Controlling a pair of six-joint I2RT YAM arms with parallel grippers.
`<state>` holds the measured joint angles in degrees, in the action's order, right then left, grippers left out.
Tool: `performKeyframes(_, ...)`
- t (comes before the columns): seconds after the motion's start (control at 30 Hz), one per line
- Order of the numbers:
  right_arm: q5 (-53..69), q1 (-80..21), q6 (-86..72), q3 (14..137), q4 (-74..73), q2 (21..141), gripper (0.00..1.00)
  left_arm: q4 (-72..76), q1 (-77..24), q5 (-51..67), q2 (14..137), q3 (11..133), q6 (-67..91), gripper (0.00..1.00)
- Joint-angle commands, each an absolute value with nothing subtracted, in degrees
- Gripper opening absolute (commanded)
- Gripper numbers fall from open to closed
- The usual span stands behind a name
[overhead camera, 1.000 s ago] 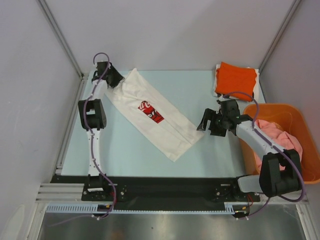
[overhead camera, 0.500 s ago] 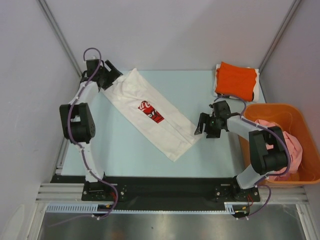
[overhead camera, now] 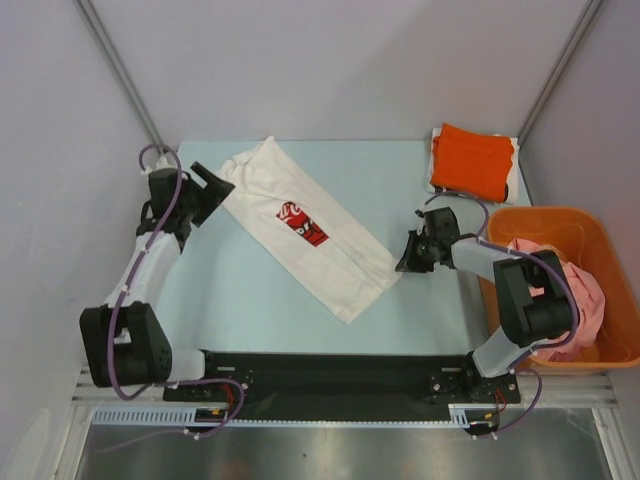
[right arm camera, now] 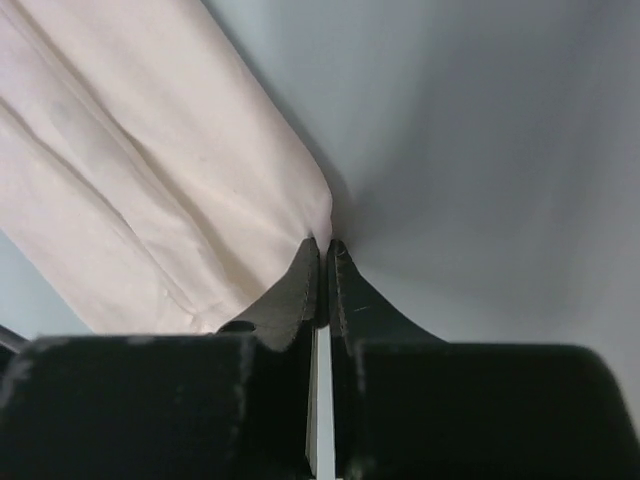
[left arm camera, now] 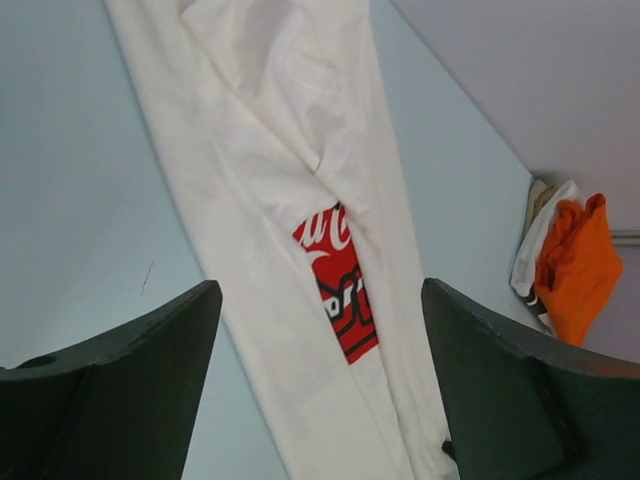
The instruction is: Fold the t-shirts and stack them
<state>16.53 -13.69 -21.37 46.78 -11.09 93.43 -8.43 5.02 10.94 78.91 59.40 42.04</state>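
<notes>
1. we see the white short-sleeved cotton t-shirt [overhead camera: 345,262] folded into a long narrow strip, lying flat and slantwise on the pale blue table top [overhead camera: 250,295], from the far left towards the near middle.
2. its red-and-black chest print [overhead camera: 302,223] faces up, about halfway along the strip.
3. the left gripper [overhead camera: 218,185] sits just beside the strip's far-left end, its jaws spread wide and empty; from its wrist view the shirt runs between the two dark fingers [left arm camera: 130,385] with a gap on either side.
4. the right gripper [right arm camera: 322,245] is at the strip's near-right edge, its jaws pressed together, the tips touching the cloth's rim; we cannot tell whether any cloth is nipped between them.
5. the plain orange folded t-shirt [overhead camera: 472,158] rests in the far right corner of the table, on top of a white folded cloth [overhead camera: 517,150].
6. the pink crumpled t-shirt [overhead camera: 580,285] lies inside the rigid orange plastic basket [overhead camera: 600,228] at the right edge, well apart from the white shirt.
</notes>
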Motion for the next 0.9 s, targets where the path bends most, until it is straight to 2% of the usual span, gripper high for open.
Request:
performKeyframes(0.0,16.2,-16.1,-24.2,41.1,-12.3,89.5,0.01,-10.3,4.7,11.3,71.8,52.7,41.7,0.87)
performKeyframes(0.13,16.1,-21.3,-31.6,33.4,-9.5,83.9,0.00,-15.8,-0.3,10.7,67.3,44.8,38.7,0.86)
performKeyframes(0.2,15.8,-27.2,-35.2,29.5,-8.6,81.1,0.00,-20.0,-6.1,9.6,65.8,42.5,37.4,0.86)
performKeyframes(0.37,11.3,-41.6,-46.0,27.0,-9.8,75.0,0.01,-27.6,-13.3,7.8,53.1,33.5,37.6,0.86)
performKeyframes(0.43,9.7,-46.0,-47.4,27.2,-12.8,71.4,0.33,-31.1,-17.0,5.1,49.4,32.2,39.4,0.86)
performKeyframes(0.5,6.3,-47.3,-48.2,27.8,-17.7,67.4,0.60,-32.3,-23.2,4.7,44.7,31.6,43.2,0.85)
performKeyframes(0.6,1.9,-46.8,-47.0,28.7,-22.9,63.8,0.67,-32.3,-29.5,4.1,44.0,30.3,47.7,0.82)
performKeyframes(0.87,2.9,-41.0,-43.9,28.5,-23.1,61.0,0.65,-26.1,-41.2,3.5,49.2,24.8,55.2,0.76)
